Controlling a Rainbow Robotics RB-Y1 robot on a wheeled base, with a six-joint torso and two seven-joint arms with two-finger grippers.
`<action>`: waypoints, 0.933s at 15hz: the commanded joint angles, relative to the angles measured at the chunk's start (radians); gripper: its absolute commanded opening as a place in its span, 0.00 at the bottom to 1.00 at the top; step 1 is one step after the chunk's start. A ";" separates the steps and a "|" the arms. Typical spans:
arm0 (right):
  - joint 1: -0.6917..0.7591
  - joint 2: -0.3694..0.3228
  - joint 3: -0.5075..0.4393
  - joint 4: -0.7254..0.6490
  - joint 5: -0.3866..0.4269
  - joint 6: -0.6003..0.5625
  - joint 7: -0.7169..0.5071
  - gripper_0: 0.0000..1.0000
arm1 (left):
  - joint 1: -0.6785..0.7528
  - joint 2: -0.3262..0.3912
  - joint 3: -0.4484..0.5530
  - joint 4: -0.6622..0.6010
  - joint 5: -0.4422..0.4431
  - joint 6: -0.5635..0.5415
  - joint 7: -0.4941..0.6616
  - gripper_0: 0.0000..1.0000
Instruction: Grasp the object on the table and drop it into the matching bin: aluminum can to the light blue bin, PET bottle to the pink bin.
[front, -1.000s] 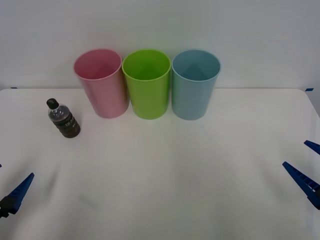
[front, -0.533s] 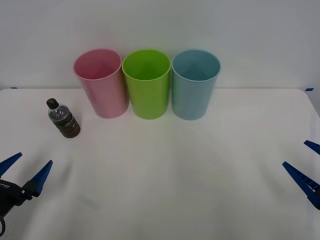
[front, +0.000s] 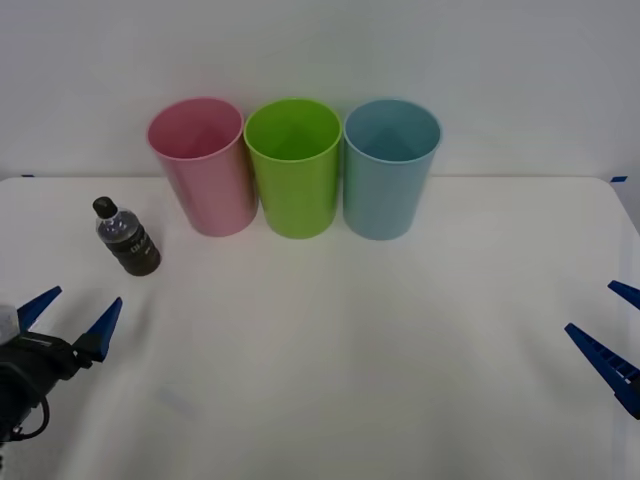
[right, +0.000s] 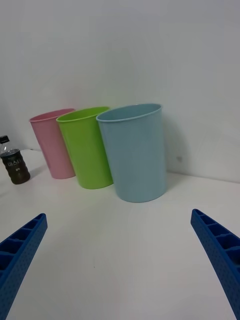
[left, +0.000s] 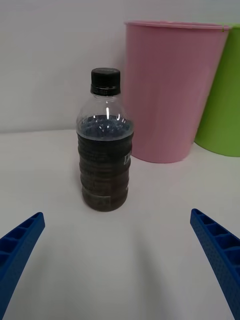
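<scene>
A small clear PET bottle (front: 127, 238) (left: 105, 150) (right: 13, 162) with a black cap and dark lower body stands upright on the white table (front: 350, 340), left of the pink bin (front: 203, 165) (left: 172, 85) (right: 51, 142). The light blue bin (front: 389, 166) (right: 135, 150) stands at the right end of the row. My left gripper (front: 72, 322) (left: 120, 260) is open, a short way in front of the bottle and facing it, not touching. At the table's right edge my right gripper (front: 610, 340) (right: 120, 260) waits open.
A lime green bin (front: 294, 165) (right: 87, 145) (left: 220, 95) stands between the pink and light blue ones. The three bins touch in a row at the back, against a white wall. Bare tabletop lies between the bins and both grippers.
My left gripper has come up from the lower left corner toward the bottle, both fingers now showing. The bottle, the bins and the right gripper have not moved.
</scene>
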 joint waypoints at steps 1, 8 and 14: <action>0.000 0.000 0.000 0.000 0.000 0.000 0.000 1.00 | -0.059 -0.036 0.000 0.037 -0.046 0.025 0.002 1.00; 0.000 0.000 0.000 0.000 0.000 0.000 0.000 1.00 | -0.250 -0.050 -0.001 0.214 -0.116 0.067 -0.001 1.00; 0.000 0.000 0.000 0.000 0.000 0.000 0.000 1.00 | -0.356 -0.073 -0.012 0.284 -0.175 0.160 -0.003 1.00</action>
